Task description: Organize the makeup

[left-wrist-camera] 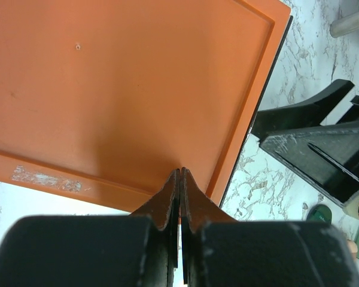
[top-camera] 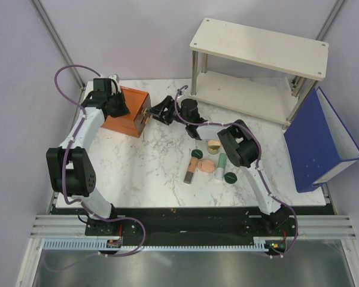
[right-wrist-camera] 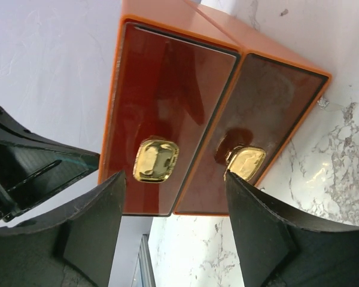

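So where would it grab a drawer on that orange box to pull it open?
By its gold knob, from straight in front. The drawer fronts are flat and smooth, so the knob is the only part sticking out to pinch. The open right gripper faces them, but would likely need to centre on one knob.

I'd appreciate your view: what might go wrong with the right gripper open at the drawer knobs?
The open right gripper faces two close gold knobs; its finger may clip the wrong one. Pulling a drawer could drag the orange box if the shut left gripper, pressed on its top, slips.
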